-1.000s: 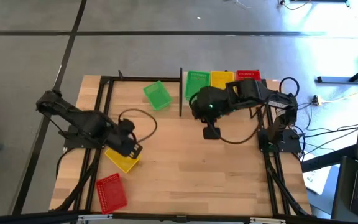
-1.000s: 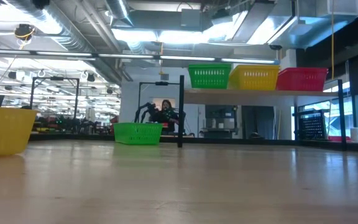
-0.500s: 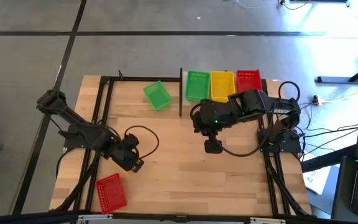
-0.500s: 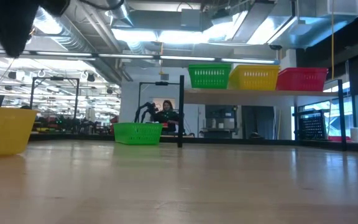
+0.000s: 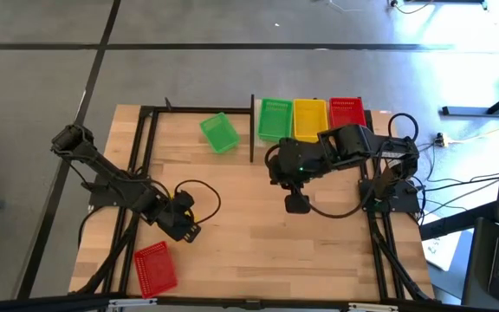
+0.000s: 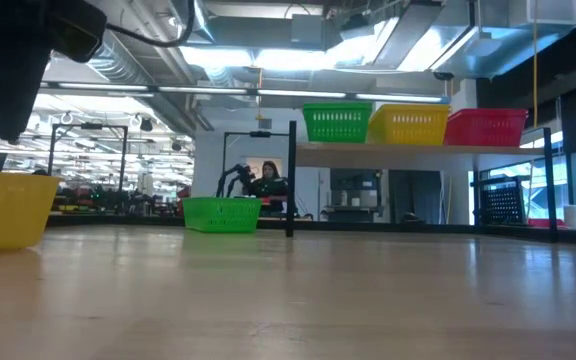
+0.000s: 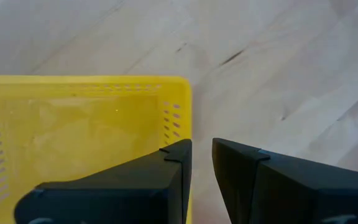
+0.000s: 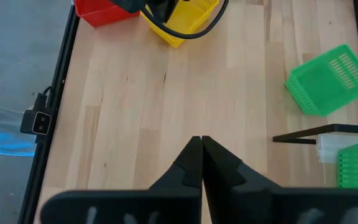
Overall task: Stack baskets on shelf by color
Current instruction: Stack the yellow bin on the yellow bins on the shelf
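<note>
The left gripper (image 5: 186,227) is hanging over the near left part of the table (image 5: 258,251), directly above a yellow basket (image 7: 73,140), which it is hiding from the camera overhead. In the left wrist view its two fingers (image 7: 166,180) are standing a narrow gap apart, still above the basket's rim near its end wall; they are not pinching the wall. In the low view the yellow basket (image 6: 8,207) is sitting flat on the tabletop at the left. Just nearer and left of this gripper, a red basket (image 5: 155,264) is lying on the table. The right gripper (image 5: 296,204) is waiting over the middle of the table with its fingers pressed together and nothing between them. Farther off, a loose green basket (image 5: 218,133) is lying askew near the far edge, just left of the dark post (image 5: 252,130). Beyond the post, the shelf (image 6: 418,147) is carrying a green stack (image 5: 274,119), a yellow stack (image 5: 308,120) and a red stack (image 5: 346,110) side by side.
</note>
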Controlling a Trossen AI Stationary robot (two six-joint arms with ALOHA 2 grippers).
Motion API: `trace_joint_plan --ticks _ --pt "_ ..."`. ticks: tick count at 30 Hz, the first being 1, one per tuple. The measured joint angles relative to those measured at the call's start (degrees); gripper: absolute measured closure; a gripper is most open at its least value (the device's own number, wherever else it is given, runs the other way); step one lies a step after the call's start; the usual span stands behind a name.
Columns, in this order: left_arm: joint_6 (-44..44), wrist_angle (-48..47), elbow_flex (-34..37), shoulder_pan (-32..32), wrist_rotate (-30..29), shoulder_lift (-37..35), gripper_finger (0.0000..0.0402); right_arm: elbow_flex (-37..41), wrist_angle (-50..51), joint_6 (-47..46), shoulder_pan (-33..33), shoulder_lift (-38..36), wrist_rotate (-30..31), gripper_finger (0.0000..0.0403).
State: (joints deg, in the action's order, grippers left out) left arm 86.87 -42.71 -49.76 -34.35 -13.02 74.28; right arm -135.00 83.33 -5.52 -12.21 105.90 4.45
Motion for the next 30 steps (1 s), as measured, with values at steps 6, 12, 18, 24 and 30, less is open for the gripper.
trace_joint_plan --ticks 6,12,18,24,30 --pt "0.05 1.91 1.68 0.02 -0.01 0.01 0.0347 0.00 0.04 0.07 0.00 0.03 0.00 0.0401" --pt "-0.41 3.59 2.07 0.02 -0.09 0.86 0.0347 0.00 0.10 0.01 0.00 0.03 -2.61 0.0402" --pt "-0.38 3.51 2.10 -0.74 0.15 4.74 0.0347 0.00 0.40 0.17 0.00 0.03 -3.13 0.0402" --pt "-0.41 4.22 2.10 -0.71 0.31 7.77 0.0347 0.00 0.39 1.38 0.00 0.05 -3.13 0.0402" --pt "-3.05 4.70 2.10 -0.74 0.58 10.14 0.0348 0.00 0.39 1.49 0.02 0.05 -3.13 0.0403"
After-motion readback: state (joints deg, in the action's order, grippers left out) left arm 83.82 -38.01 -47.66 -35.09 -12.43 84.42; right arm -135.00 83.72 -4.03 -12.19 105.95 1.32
